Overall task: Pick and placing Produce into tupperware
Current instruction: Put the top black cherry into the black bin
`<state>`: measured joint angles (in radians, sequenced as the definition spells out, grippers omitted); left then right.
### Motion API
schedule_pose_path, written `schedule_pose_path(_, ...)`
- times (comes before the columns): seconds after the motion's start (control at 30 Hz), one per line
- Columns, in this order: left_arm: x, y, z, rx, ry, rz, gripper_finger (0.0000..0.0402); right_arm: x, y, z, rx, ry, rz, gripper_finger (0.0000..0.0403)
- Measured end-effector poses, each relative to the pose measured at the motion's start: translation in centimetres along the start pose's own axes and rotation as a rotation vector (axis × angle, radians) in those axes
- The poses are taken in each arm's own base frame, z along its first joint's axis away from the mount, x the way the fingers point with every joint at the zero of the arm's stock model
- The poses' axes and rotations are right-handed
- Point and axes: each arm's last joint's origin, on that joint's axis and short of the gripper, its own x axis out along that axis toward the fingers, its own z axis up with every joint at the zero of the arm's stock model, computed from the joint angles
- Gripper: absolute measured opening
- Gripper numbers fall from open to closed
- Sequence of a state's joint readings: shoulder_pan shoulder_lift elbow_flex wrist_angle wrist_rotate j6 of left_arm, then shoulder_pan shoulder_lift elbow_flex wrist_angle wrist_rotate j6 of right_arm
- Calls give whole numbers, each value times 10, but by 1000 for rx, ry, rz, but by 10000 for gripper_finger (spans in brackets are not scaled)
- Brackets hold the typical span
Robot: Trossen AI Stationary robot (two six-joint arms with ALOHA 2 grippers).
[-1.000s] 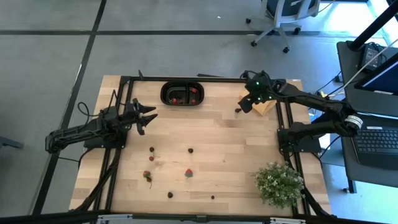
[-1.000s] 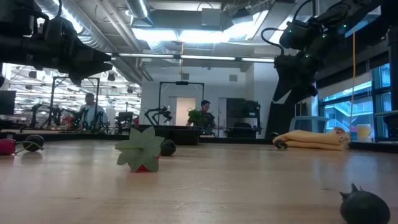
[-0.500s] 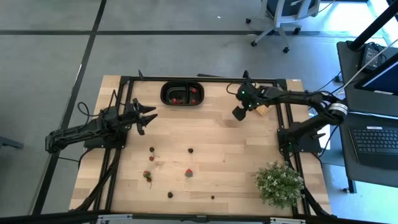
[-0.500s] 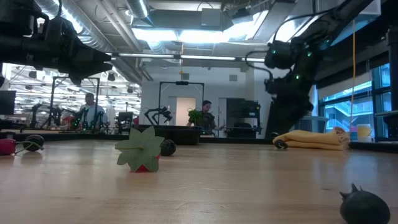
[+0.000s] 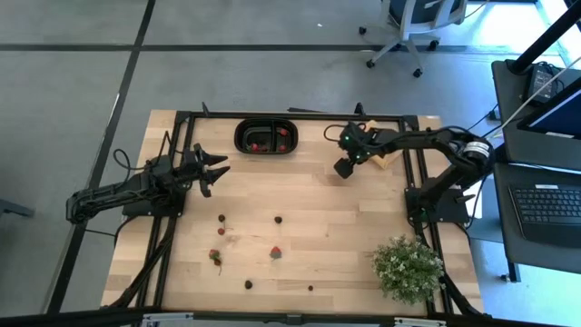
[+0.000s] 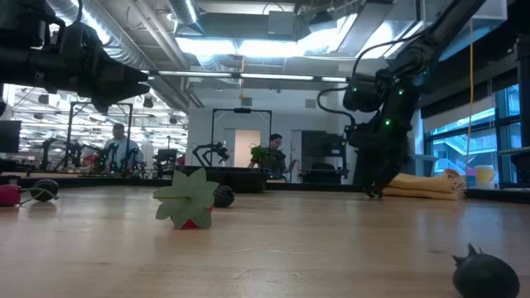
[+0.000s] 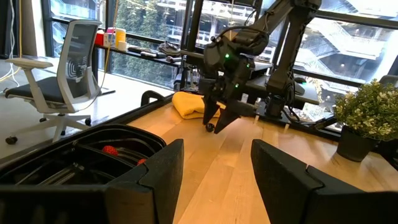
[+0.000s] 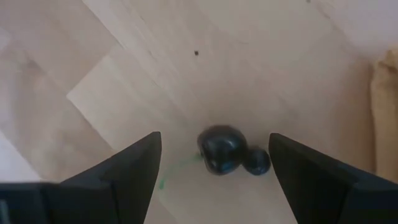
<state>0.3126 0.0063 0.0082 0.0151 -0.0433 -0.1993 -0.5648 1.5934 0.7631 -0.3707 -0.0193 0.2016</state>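
High: right hand (image 5: 344,168) low over the worktop (image 5: 300,218) near the tan pad (image 5: 385,158); tupperware (image 5: 266,136) at the far edge; left hand (image 5: 211,170) parked, fingers apart, empty.
Low: right hand nearly at the surface.
Right wrist: fingers wide, empty, straddling a dark berry (image 8: 222,149). Center it, descend fully, then close gently so it won't roll.

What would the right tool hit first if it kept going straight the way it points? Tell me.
The right tool, fingers open, points down at a dark berry lying between them on the wooden table. It would likely meet that berry first, though the gap above it is hard to judge.
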Motion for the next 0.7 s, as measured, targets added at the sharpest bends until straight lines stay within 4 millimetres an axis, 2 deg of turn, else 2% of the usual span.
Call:
schedule_pose_path(0.3, 0, 0, 0, 0, 0, 0, 182, 11, -1, -1, -4, 34, -18, 287)
schedule_pose_path(0.7, 0, 0, 0, 0, 0, 0, 182, 12, -1, 0, -2, 39, -27, 185)
